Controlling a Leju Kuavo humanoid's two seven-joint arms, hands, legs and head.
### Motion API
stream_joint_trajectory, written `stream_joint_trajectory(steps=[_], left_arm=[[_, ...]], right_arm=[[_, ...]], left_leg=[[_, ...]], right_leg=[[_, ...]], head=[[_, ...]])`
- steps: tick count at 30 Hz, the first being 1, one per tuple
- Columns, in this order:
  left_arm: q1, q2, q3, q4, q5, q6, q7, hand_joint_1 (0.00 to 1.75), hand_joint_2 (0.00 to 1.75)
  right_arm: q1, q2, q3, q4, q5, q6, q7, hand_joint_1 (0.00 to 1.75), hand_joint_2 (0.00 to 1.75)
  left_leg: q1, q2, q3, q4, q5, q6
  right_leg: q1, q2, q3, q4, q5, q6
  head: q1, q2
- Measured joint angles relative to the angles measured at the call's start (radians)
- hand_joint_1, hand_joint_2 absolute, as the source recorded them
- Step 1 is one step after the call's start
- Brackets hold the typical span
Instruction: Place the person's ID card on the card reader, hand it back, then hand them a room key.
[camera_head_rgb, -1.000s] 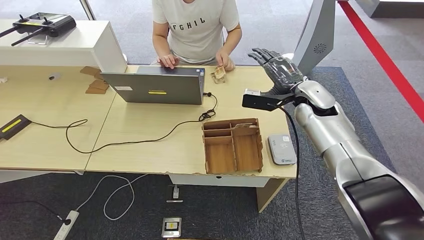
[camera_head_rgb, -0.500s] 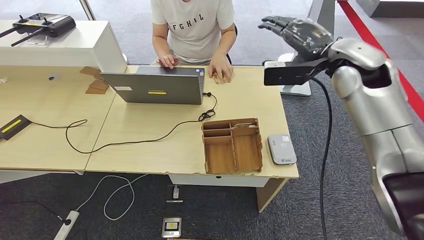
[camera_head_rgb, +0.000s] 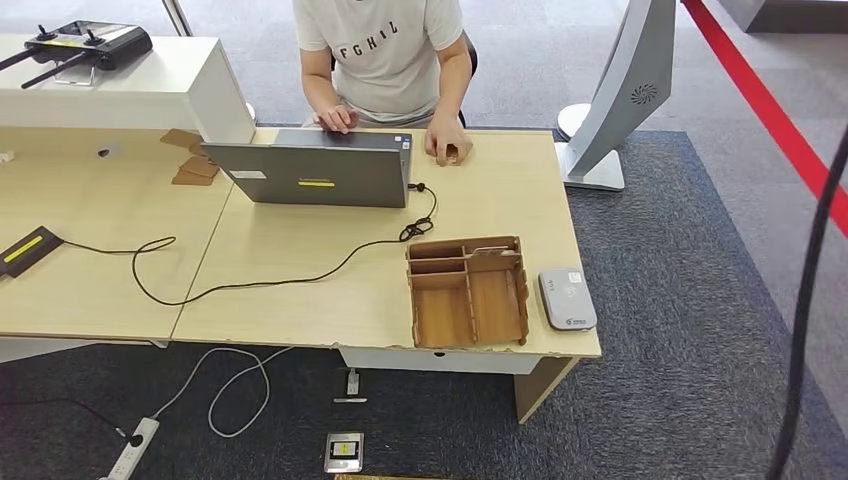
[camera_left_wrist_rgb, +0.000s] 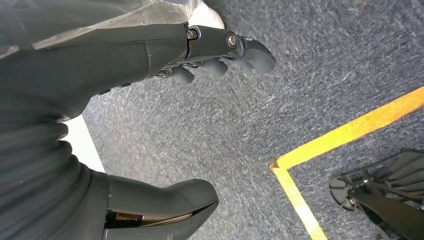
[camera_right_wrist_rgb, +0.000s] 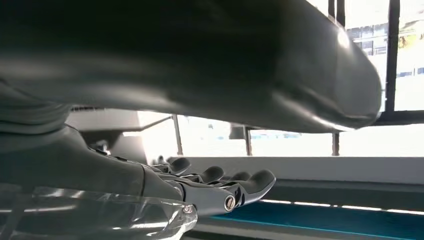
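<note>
Fingers (camera_right_wrist_rgb: 220, 182) of the right hand (camera_right_wrist_rgb: 150, 185) spread apart, dark, glossy.

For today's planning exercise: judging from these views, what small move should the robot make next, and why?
Probably bring the right hand, raised and holding nothing, down toward the person's hand at the desk's far edge, since the card reader lies bare and whatever that hand covers can't be made out.
</note>
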Motion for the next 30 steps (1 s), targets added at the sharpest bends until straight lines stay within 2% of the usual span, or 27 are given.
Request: stream_joint_trajectory(steps=[2, 4, 8, 12, 14, 16, 18, 20, 25, 28, 30], left_arm=[[0.0, 0.001, 0.0, 0.0, 0.002, 0.0, -0.016, 0.0, 1.75], [0.0, 0.001, 0.0, 0.0, 0.009, -0.002, -0.026, 0.0, 1.75], [-0.003, 0.001, 0.0, 0.0, 0.026, -0.011, -0.015, 0.0, 1.75], [-0.007, 0.001, 0.0, 0.0, 0.036, -0.017, 0.015, 0.0, 1.75], [-0.007, 0.002, 0.0, 0.0, 0.038, -0.016, 0.022, 0.0, 1.75], [-0.007, 0.004, 0.0, 0.0, 0.045, -0.009, 0.025, 0.0, 1.75], [-0.006, 0.005, 0.0, 0.0, 0.053, 0.001, 0.026, 0.0, 1.75], [-0.006, 0.005, 0.0, 0.0, 0.057, 0.009, 0.026, 0.0, 1.75], [-0.005, 0.006, 0.0, 0.0, 0.057, 0.016, 0.019, 0.0, 1.75], [-0.004, 0.008, 0.0, 0.0, 0.058, 0.016, 0.016, 0.0, 1.75], [-0.004, 0.008, 0.0, 0.0, 0.058, 0.015, 0.016, 0.0, 1.75]], right_arm=[[-0.03, 0.001, -0.033, 0.052, -0.103, 0.016, 0.021, 0.0, 0.0], [-0.036, 0.002, -0.064, 0.091, -0.147, 0.031, -0.018, 0.0, 0.0], [-0.001, 0.033, -0.08, 0.144, -0.095, 0.066, -0.107, 0.0, 0.0], [0.093, 0.088, -0.068, 0.16, -0.038, 0.118, -0.137, 0.0, 0.0], [0.152, 0.102, -0.053, 0.135, -0.059, 0.168, -0.121, 0.0, 0.0], [0.219, 0.1, -0.037, 0.066, -0.162, 0.257, -0.026, 0.0, 0.0], [0.282, 0.084, -0.025, -0.028, -0.319, 0.334, 0.12, 0.0, 0.0], [0.323, 0.062, -0.013, -0.115, -0.469, 0.364, 0.25, 0.0, 0.0], [0.444, -0.04, 0.024, -0.423, -0.874, 0.342, 0.541, 0.0, 0.0], [0.503, -0.105, 0.052, -0.59, -1.034, 0.304, 0.646, 0.0, 0.0], [0.533, -0.141, 0.072, -0.683, -1.085, 0.28, 0.685, 0.0, 0.0]], left_leg=[[0.0, 0.001, 0.001, 0.0, 0.0, 0.001], [-0.001, 0.003, 0.002, 0.0, -0.001, 0.001], [-0.001, 0.009, 0.006, 0.0, -0.001, 0.002], [0.0, 0.011, 0.01, 0.0, 0.001, 0.001], [0.0, 0.01, 0.01, 0.0, 0.003, 0.0], [0.001, 0.01, 0.01, 0.001, 0.003, 0.0], [0.001, 0.009, 0.009, 0.001, 0.003, 0.0], [0.001, 0.009, 0.009, 0.001, 0.003, 0.0], [0.002, 0.009, 0.009, 0.001, 0.002, 0.001], [0.001, 0.01, 0.009, 0.001, 0.001, 0.002], [0.0, 0.01, 0.009, 0.001, 0.001, 0.002]], right_leg=[[0.0, 0.001, 0.001, -0.001, 0.0, 0.001], [-0.001, 0.003, 0.002, -0.001, 0.001, 0.001], [-0.003, 0.009, 0.003, -0.001, 0.003, 0.002], [-0.001, 0.011, 0.006, 0.0, 0.004, 0.001], [0.0, 0.01, 0.006, 0.0, 0.005, 0.0], [0.001, 0.01, 0.006, 0.0, 0.005, 0.001], [0.002, 0.01, 0.006, 0.0, 0.006, 0.001], [0.002, 0.01, 0.005, 0.0, 0.006, 0.001], [0.002, 0.01, 0.006, -0.002, 0.006, 0.001], [0.002, 0.01, 0.006, -0.003, 0.006, 0.001], [0.002, 0.01, 0.006, -0.003, 0.006, 0.001]], head=[[0.0, 0.0], [0.0, 0.0], [0.0, 0.0], [0.0, 0.0], [0.0, 0.0], [0.0, 0.0], [0.0, 0.0], [0.0, 0.0], [0.0, 0.0], [0.0, 0.0], [0.0, 0.0]])
